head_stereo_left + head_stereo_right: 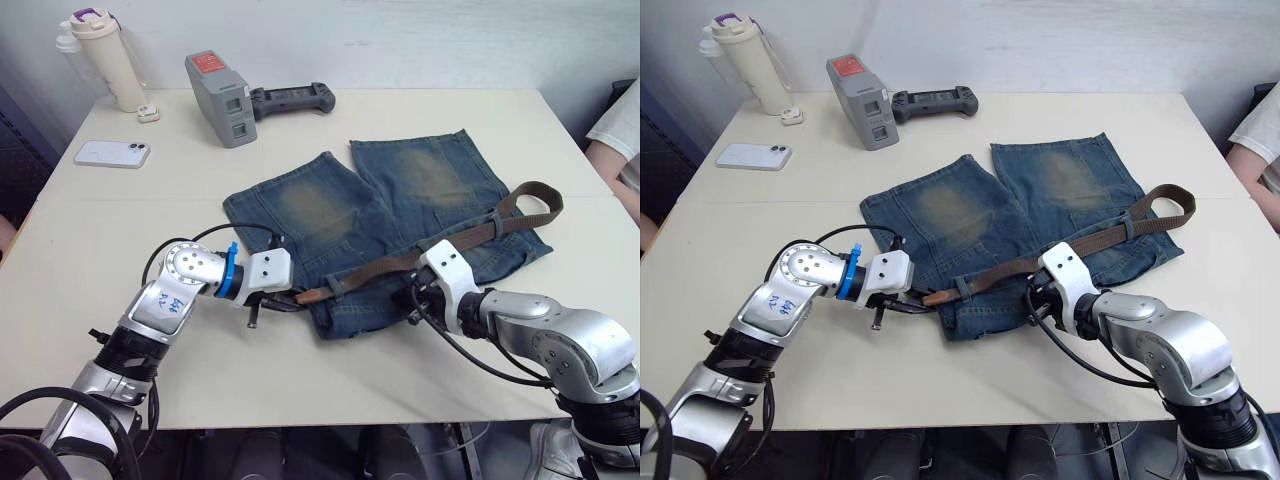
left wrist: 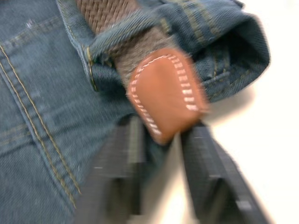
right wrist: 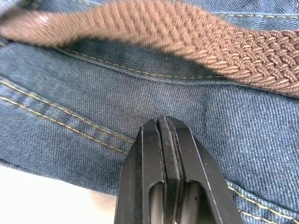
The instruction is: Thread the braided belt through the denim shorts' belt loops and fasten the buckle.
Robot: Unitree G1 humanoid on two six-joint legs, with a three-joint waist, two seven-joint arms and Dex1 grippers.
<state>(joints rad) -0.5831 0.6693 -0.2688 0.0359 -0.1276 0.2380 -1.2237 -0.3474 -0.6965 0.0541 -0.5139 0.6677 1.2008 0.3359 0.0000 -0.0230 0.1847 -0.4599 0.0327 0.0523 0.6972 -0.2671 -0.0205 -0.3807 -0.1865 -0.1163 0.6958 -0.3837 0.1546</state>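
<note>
White table (image 1: 300,390), faded denim shorts (image 1: 330,215), braided belt (image 1: 400,263) through waistband, left gripper (image 2: 161,154) spread, right gripper (image 3: 163,140) pressed together

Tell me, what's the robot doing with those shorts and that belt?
It's threading a braided belt through the loops of denim shorts lying on the table. The left tool is open around the belt's leather tip, which pokes out of a belt loop. The right tool is shut, pressing on the denim.

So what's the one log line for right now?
left gripper: open around braided belt leather tip | right gripper: shut, pressing denim shorts | belt: through a belt loop | fastening: not done
</note>
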